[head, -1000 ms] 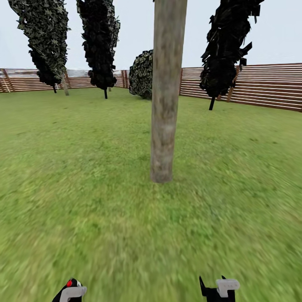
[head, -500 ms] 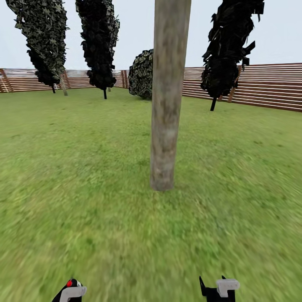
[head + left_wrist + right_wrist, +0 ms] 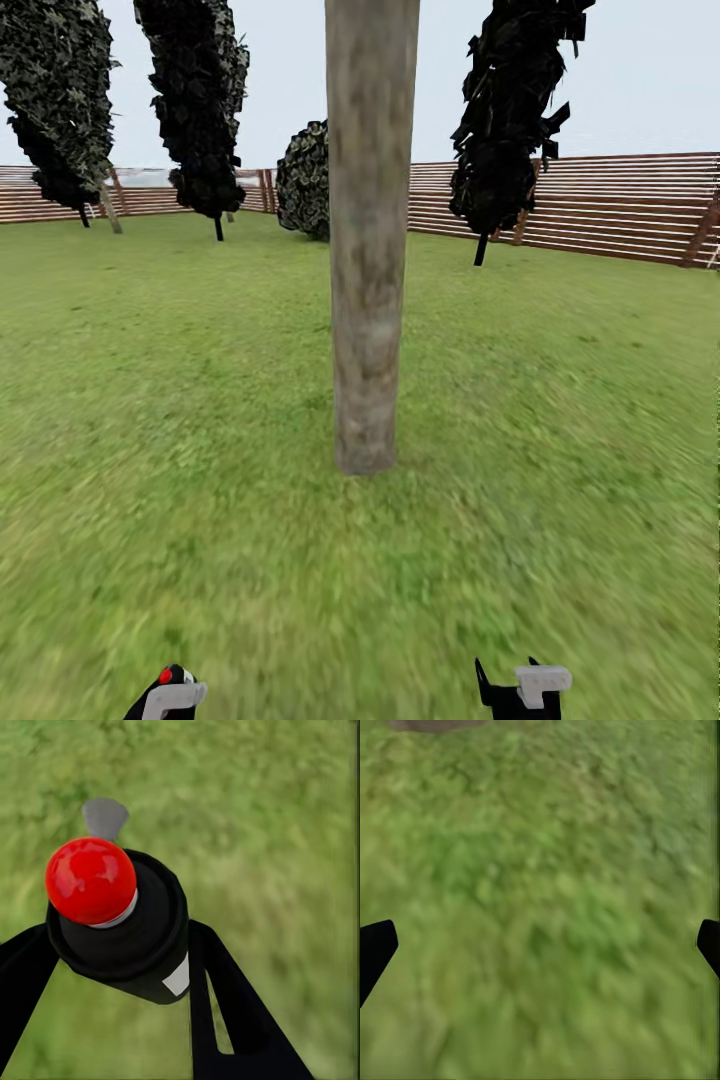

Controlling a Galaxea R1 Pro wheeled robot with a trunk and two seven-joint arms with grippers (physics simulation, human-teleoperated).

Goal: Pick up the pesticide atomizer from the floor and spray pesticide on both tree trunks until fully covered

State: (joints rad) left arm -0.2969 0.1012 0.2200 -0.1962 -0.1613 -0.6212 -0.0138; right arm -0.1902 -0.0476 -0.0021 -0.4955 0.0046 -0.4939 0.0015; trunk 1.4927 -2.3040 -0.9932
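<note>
The left gripper hugs the pesticide atomizer tight, the right gripper hangs wide with nothing in it, and the spray could miss because the tree trunk stands well apart ahead.

One thick grey-brown mottled tree trunk; three dark columnar trees; one round dark bush; one black red-topped spray bottle; two end effectors.
</note>
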